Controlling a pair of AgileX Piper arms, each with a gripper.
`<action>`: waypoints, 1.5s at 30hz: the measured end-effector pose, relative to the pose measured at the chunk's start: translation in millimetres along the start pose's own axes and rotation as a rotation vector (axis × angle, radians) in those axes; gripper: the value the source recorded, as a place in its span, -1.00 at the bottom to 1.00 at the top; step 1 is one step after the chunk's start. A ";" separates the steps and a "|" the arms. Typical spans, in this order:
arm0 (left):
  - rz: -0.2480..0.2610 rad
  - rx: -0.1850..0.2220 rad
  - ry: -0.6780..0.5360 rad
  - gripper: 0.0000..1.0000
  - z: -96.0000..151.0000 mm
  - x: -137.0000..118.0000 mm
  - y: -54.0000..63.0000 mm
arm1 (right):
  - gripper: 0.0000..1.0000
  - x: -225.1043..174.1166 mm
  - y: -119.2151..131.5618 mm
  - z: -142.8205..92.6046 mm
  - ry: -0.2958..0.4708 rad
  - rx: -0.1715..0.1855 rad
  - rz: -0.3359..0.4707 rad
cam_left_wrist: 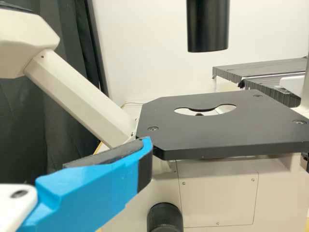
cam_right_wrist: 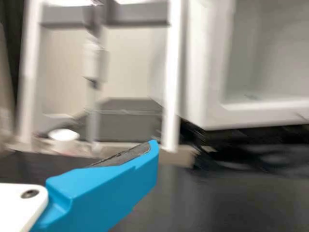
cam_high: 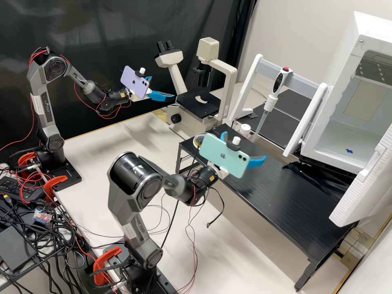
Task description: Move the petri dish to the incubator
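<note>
Right pincer (cam_high: 245, 145) and left pincer (cam_high: 163, 87) gape wide; the petri dish (cam_high: 197, 140), likely light, brittle, slippery, wants gentle side-wall pressure.

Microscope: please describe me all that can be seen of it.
The microscope stands upright on the bench, beside the black riser. Its cream body looks metallic, with paired black eyepieces, a boxy housing on a bent column, and a black cylinder above the flat black stage. The stage has a cut-out and screws; below is a black knob. The left gripper is close; contact I cannot tell.
</note>
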 end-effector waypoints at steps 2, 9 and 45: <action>0.000 0.000 0.000 1.00 0.0 0.0 0.0 | 1.00 -4.6 -8.5 -11.5 0.052 -0.009 -0.029; 0.000 0.000 0.000 1.00 0.0 0.0 0.0 | 1.00 -11.5 -43.3 -33.6 0.118 -0.053 -0.124; 0.000 0.000 0.000 1.00 0.0 0.0 0.0 | -1.00 3.8 -93.6 -6.5 0.013 -0.064 -0.254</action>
